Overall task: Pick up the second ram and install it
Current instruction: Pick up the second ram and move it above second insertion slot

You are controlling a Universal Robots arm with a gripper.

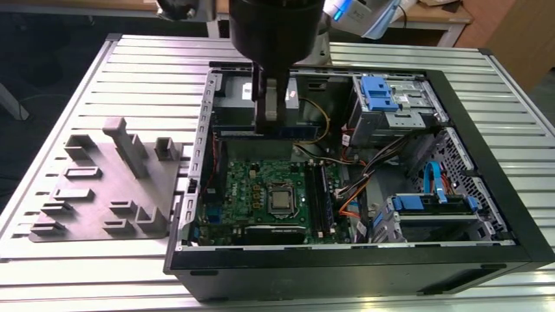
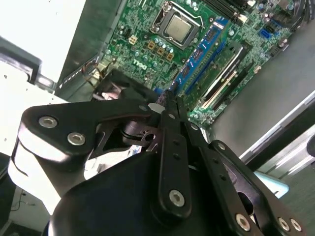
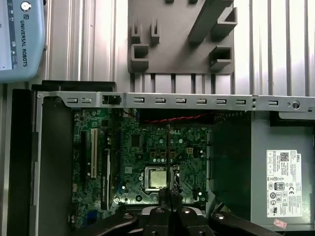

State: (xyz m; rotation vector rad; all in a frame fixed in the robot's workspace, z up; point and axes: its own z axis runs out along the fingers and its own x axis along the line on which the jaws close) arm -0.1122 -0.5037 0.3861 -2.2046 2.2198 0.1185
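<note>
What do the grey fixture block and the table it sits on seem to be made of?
The grey fixture block looks like plastic, moulded or printed. It is an even dull grey with a matte finish and no glints. The table looks like bare aluminium. It is built from pale ribbed slats with a soft metallic sheen, though a light coating can't be ruled out.

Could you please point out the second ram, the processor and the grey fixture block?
second ram (image 1: 293,132), exterior view, its long edge.
processor (image 3: 157,179), first wrist view, its metal lid.
grey fixture block (image 3: 177,49), first wrist view, its flat base.
</note>
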